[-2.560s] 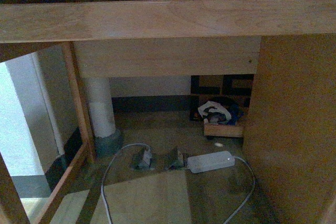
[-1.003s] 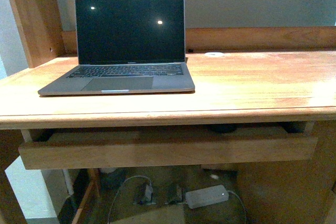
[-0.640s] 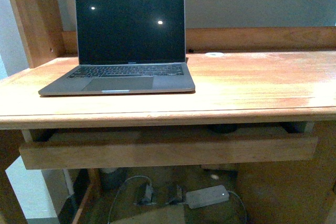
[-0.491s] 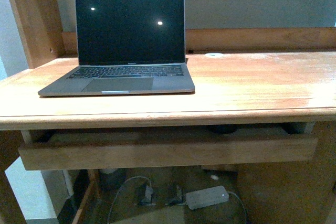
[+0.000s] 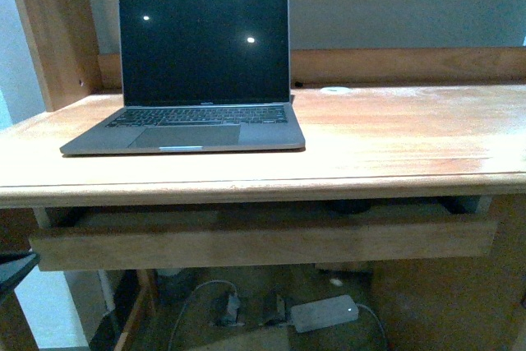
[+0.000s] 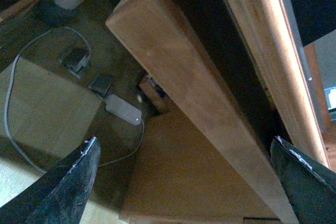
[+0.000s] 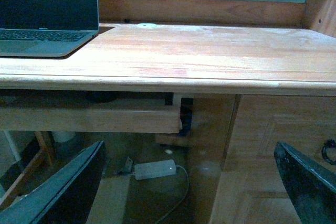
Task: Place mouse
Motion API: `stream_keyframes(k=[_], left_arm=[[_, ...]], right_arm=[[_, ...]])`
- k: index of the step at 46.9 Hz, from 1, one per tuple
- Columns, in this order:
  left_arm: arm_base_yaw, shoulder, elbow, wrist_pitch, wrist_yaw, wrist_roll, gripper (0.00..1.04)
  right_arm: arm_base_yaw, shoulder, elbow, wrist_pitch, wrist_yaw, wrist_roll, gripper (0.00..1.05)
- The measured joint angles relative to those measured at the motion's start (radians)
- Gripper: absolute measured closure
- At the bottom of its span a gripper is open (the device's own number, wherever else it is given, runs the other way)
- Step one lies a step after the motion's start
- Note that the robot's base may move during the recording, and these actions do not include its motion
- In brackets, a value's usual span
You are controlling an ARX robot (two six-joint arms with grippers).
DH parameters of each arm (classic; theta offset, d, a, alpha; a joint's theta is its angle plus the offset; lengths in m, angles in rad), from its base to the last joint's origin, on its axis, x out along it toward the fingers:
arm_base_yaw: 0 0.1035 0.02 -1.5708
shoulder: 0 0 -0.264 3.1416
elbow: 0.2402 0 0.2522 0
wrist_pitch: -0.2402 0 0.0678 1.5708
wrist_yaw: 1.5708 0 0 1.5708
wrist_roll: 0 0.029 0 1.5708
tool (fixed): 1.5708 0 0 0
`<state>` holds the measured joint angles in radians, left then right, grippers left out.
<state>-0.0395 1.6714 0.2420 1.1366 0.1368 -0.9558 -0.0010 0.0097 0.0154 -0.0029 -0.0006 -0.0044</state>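
In the pull-out tray (image 5: 263, 240) under the desktop lies a small dark rounded shape, the mouse (image 5: 349, 203), mostly hidden by the desk edge. The right wrist view shows the mouse (image 7: 102, 97) as a dark oval in the tray's shadow. My left gripper (image 6: 184, 182) is open below the tray, its fingers (image 6: 68, 187) wide apart with nothing between them. My right gripper (image 7: 186, 187) is open too, in front of the desk and below its edge, holding nothing. A dark tip of the left gripper (image 5: 12, 273) pokes in at the front view's lower left.
A grey laptop (image 5: 197, 80) stands open on the left of the wooden desk (image 5: 394, 137), screen dark. A wooden upright (image 5: 49, 30) rises at the far left. On the floor below lie a white power brick (image 5: 323, 313) and cables. A cabinet side (image 7: 273, 145) closes the right.
The front view has risen from under the desk to the desktop, then kept tilting slightly. A dark gripper tip has come in at its lower left.
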Motion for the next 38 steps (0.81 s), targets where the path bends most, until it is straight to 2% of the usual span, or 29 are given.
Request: stream_keyframes(k=[7, 15, 38], left_arm=[[-0.003, 0.150, 0.102, 0.103, -0.008, -0.067, 0.07], [-0.027, 0.225, 0.170, 0.102, 0.010, -0.105, 0.07], [-0.016, 0.403, 0.308, 0.112, 0.009, -0.164, 0.07]], right_arm=[[0.000, 0.000, 0.000, 0.000, 0.000, 0.000, 0.07], [0.000, 0.000, 0.000, 0.000, 0.000, 0.000, 0.07], [0.000, 0.000, 0.000, 0.000, 0.000, 0.000, 0.07]])
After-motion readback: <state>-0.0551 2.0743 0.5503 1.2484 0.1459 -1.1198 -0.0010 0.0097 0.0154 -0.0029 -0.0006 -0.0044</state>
